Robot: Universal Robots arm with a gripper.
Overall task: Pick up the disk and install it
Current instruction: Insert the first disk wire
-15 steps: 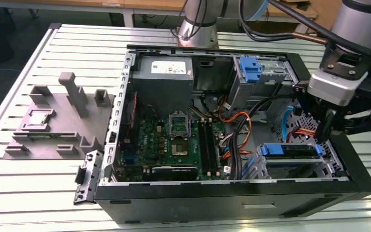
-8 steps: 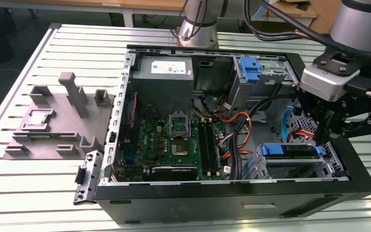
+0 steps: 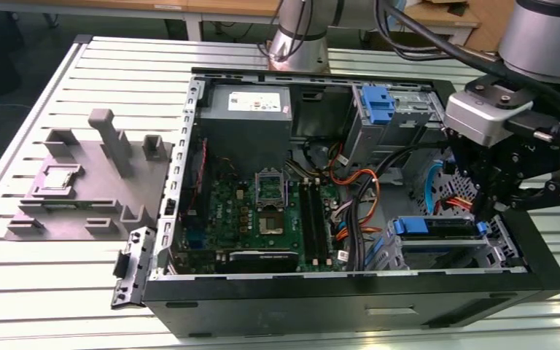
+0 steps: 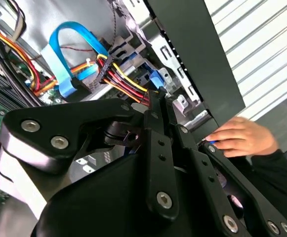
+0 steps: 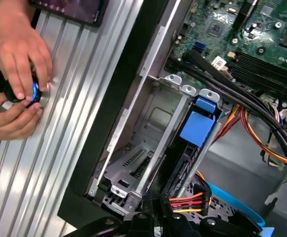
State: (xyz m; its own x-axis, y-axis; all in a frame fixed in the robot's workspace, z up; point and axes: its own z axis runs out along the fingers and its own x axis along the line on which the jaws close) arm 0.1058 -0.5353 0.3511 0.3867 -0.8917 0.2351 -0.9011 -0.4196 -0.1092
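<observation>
The gripper (image 3: 481, 208) hangs inside the open computer case (image 3: 358, 292), over the drive cage (image 3: 445, 248) at the exterior view's right. In the second wrist view its 2 fingers (image 4: 155, 128) are drawn together with no gap visible, their tips beside the plug of a red, yellow and black wire bundle (image 4: 126, 81); whether they pinch the plug cannot be made out. The disk (image 3: 436, 227) sits in the drive cage, its blue carrier uppermost, just below the gripper. In the first wrist view the disk (image 5: 197, 126) stands on edge in a slot of the cage, with the wire bundle (image 5: 185, 202) near its lower end. A blue ribbon cable (image 4: 66, 54) loops beside the wires. The motherboard (image 3: 260, 211) lies in the middle of the case, with a grey power supply (image 3: 246, 109) beyond it. Outside the case, on the slatted table (image 5: 69, 128), a person's 2 hands (image 5: 20, 54) hold a small dark object lit blue. A grey fixture (image 3: 85, 182) rests on the table at the exterior view's left.
</observation>
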